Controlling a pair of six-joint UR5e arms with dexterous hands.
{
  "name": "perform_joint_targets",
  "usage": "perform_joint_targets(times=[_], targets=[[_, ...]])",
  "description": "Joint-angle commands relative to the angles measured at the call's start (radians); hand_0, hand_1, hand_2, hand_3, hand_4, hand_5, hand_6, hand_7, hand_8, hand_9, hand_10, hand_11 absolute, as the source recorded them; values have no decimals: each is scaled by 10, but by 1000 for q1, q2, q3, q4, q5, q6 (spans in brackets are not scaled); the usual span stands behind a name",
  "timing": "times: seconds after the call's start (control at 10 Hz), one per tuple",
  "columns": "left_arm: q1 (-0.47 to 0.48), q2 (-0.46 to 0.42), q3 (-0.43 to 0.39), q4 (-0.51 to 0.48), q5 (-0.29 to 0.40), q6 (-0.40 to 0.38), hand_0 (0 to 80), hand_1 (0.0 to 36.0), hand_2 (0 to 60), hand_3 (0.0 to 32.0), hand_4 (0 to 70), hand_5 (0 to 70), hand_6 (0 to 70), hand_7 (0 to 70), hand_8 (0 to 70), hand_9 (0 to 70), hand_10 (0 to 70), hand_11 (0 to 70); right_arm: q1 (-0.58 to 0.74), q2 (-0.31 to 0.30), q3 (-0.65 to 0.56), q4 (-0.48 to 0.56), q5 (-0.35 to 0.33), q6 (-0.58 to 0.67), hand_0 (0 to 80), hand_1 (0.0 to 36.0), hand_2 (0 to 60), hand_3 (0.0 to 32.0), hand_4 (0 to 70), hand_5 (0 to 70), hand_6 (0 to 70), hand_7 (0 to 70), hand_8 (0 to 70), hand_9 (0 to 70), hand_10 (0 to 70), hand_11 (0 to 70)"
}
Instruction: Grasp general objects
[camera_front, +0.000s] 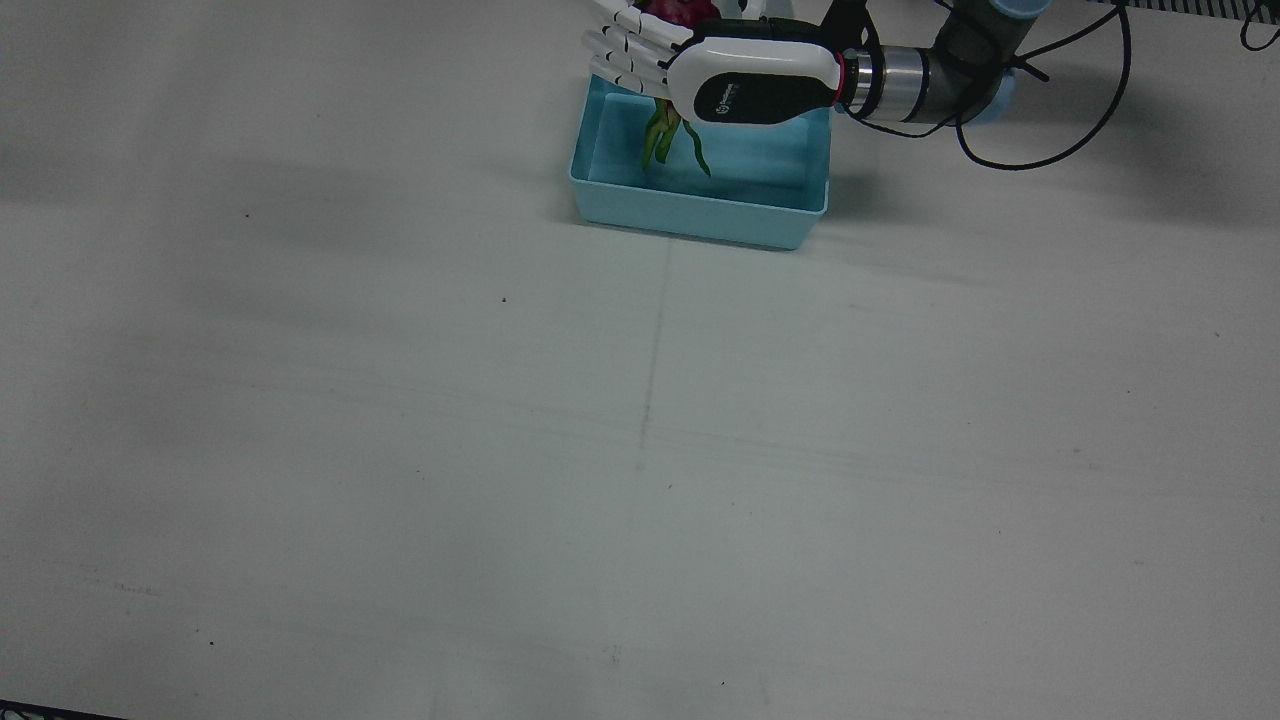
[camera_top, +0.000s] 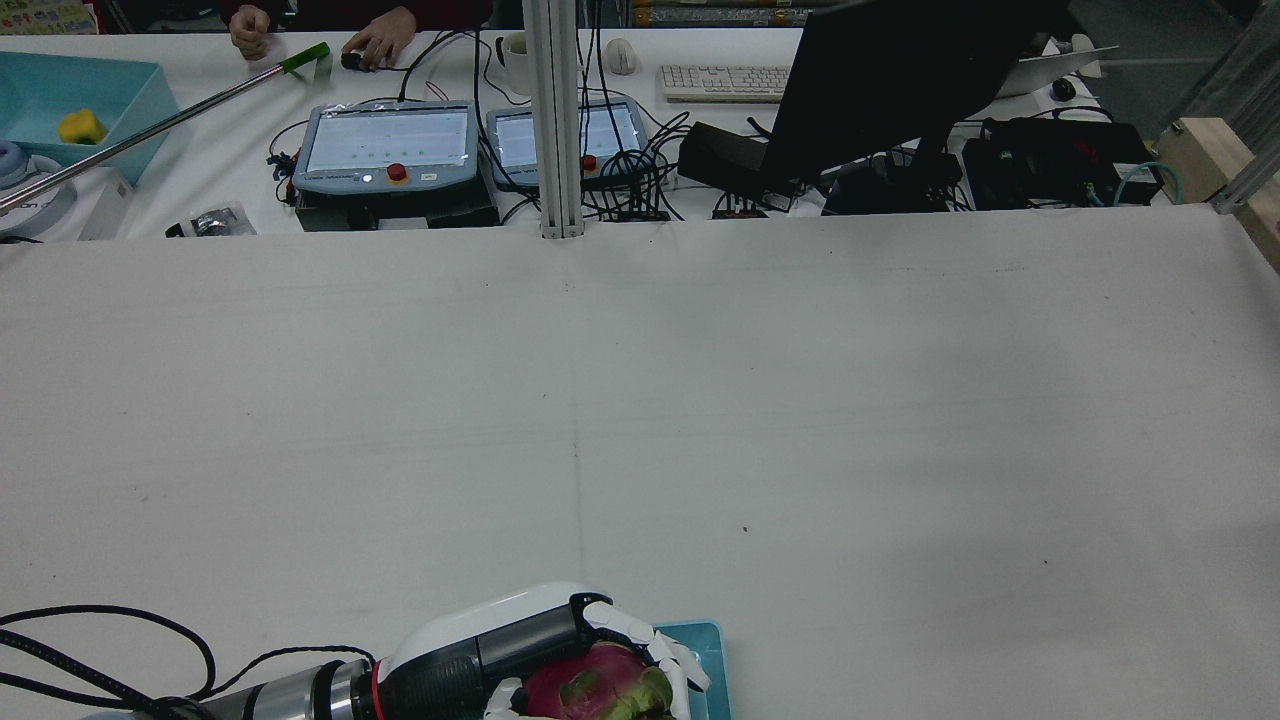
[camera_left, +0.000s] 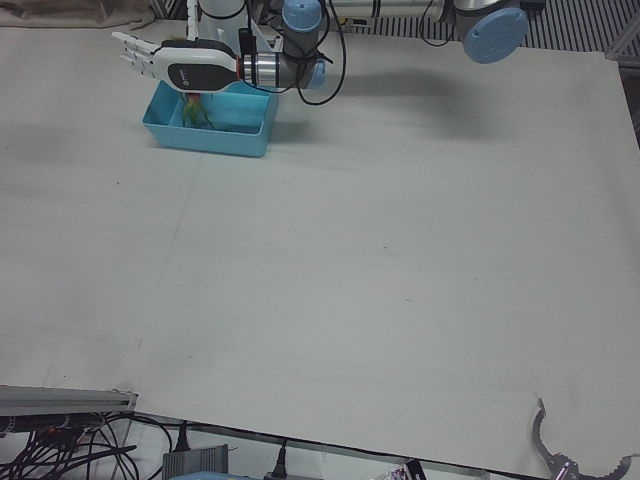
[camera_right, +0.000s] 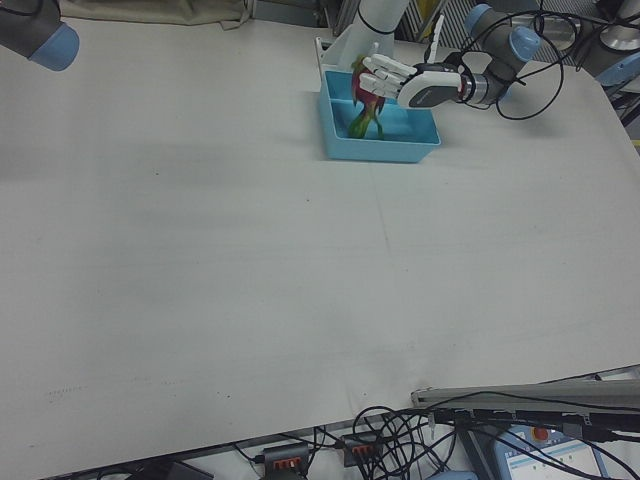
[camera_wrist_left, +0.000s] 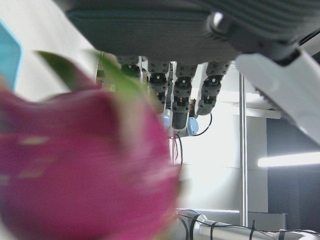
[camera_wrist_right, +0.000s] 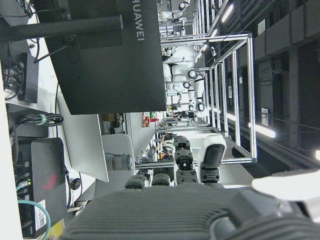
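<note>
Plainly the left hand (camera_front: 700, 65) is closed around a dragon fruit (camera_top: 598, 686): in the rear view the fingers (camera_top: 672, 662) curl over the pink, green-tipped body, and the palm sits behind it. The fruit hangs above the far end of the blue bin (camera_front: 700, 210), clear of the bin floor as far as I can tell, with its long green leaf tips (camera_front: 668, 140) dangling down into the bin in the front view.

By its look the fruit is fairly heavy for its bulk, firm under the skin, and smooth between the scales, so it could roll or slip in a loose hold. The leaf tips are thin and floppy and would bear nothing; the sound place to hold is the rounded middle of the body, fingers on one side and palm on the other, which is about where the hand has it.

The hand lies nearly level over the bin, back of the hand up in the front view, fingers pointing away from its wrist across the bin's far rim. The left forearm runs out sideways from the bin along the back of the surface (camera_front: 640, 450).

The right hand shows only in its own view (camera_wrist_right: 180, 200); its fingers look open with nothing between them, away from the bin.
</note>
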Motion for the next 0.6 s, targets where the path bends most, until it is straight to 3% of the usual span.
perform_joint_targets(times=[0.0,0.1,0.2,0.3,0.4,0.5], targets=[[-8,0,4,40,4,-5,487,61,0,0,191,74,135,208,85,27,70,106,0,0,0,0,0,0,0,0,0,0,0,0,0,0,0,0,0,0],[-25,3,8,60,-2,-18,495,61,0,0,273,103,156,226,101,31,70,104,0,0,0,0,0,0,0,0,0,0,0,0,0,0,0,0,0,0],[-98,3,59,63,-2,-40,498,65,0,0,298,117,163,232,109,32,71,106,0,0,0,0,0,0,0,0,0,0,0,0,0,0,0,0,0,0],[-163,1,102,61,2,-65,507,134,101,0,347,155,194,264,128,38,83,127,0,0,0,0,0,0,0,0,0,0,0,0,0,0,0,0,0,0],[-222,4,111,61,1,-83,490,148,274,0,417,218,228,297,144,45,95,143,0,0,0,0,0,0,0,0,0,0,0,0,0,0,0,0,0,0],[-302,9,114,63,2,-90,482,125,257,0,474,240,269,331,173,56,108,157,0,0,0,0,0,0,0,0,0,0,0,0,0,0,0,0,0,0]])
